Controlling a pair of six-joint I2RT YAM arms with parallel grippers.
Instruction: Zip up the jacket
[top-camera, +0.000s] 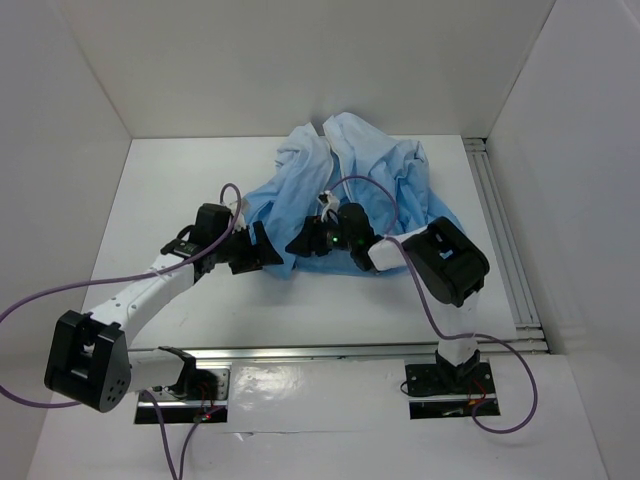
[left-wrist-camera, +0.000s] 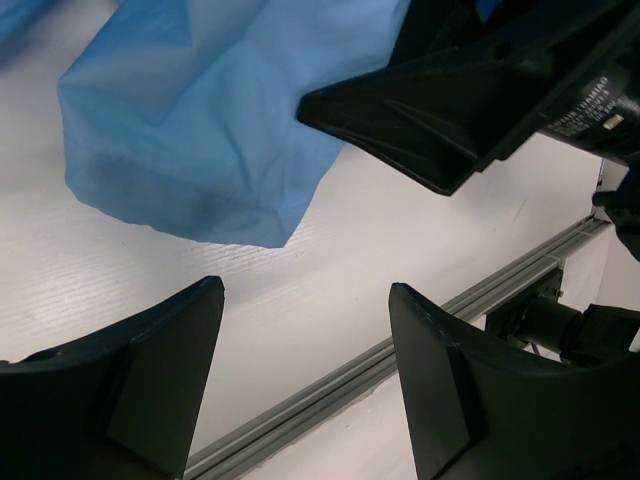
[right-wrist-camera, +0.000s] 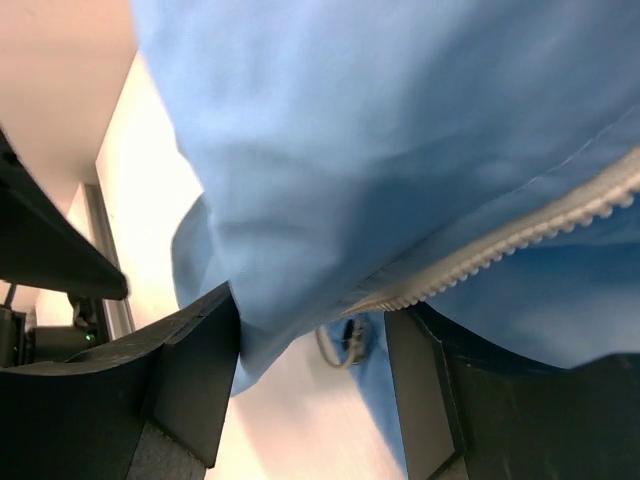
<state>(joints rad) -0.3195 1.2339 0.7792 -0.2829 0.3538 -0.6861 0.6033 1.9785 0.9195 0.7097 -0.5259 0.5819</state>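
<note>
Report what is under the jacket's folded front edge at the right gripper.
Below the jacket fold, its zipper teeth and a small grey loop show, with white table beneath. Whatever lies deeper under the fabric is covered.

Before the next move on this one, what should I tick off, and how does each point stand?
1. Left gripper open and empty: ok.
2. Right gripper open at the zipper: ok, the teeth cross its opening.
3. Zipper pull found: cannot tell; only a small ring hangs by the teeth.
4. Jacket spread flat: not ok, bunched.
5. Both zipper halves lined up: cannot tell.
</note>
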